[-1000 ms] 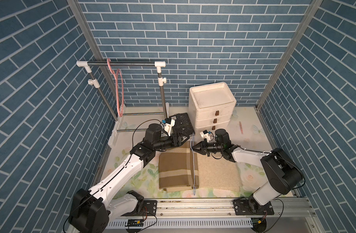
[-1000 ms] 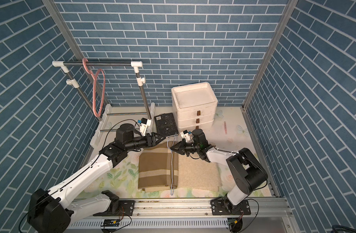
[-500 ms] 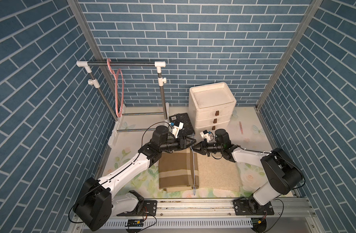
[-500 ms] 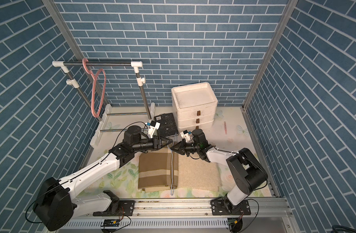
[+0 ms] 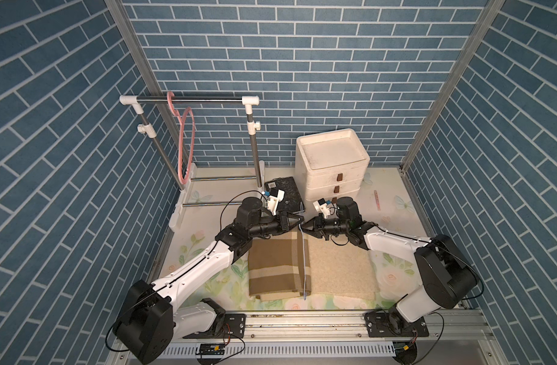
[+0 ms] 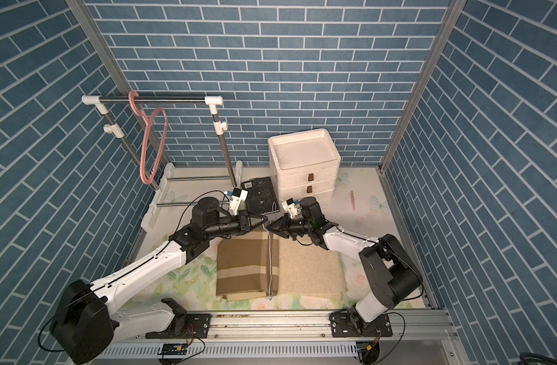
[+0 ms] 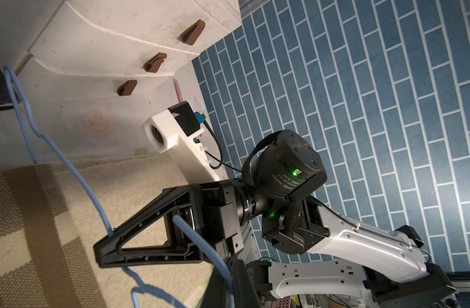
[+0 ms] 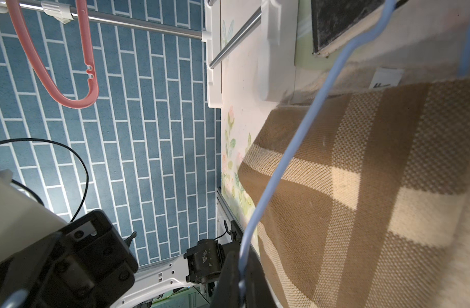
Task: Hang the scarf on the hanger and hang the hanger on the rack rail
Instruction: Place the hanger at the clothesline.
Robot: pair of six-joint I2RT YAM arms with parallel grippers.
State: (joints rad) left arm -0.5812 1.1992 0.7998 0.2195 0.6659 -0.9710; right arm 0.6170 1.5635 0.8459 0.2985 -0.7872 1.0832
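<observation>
Brown and cream squares cover the scarf (image 5: 275,268). It lies folded flat on the flowery table (image 5: 226,290), and a fuzzy cream cloth (image 5: 337,268) touches its side. A thin blue hanger (image 5: 303,268) stands along the edge where the two meet.

The left gripper (image 5: 300,219) is squeezed tight on the hanger's wire near the top. The right gripper (image 5: 303,226) meets it nose to nose, and its jaws look pinched on the same wire too.

A small white tag (image 8: 387,77) at the scarf's end has a black mark like the letter F. The round black motor (image 7: 287,160) on the right arm says DAMIAO. The smaller print on it is too tiny to read. A white sticker (image 5: 272,184) with a bar code sits on the black pad (image 5: 288,192) by the white drawers (image 5: 332,161). A pink hanger (image 8: 91,72) hangs on the rail (image 5: 204,100).
</observation>
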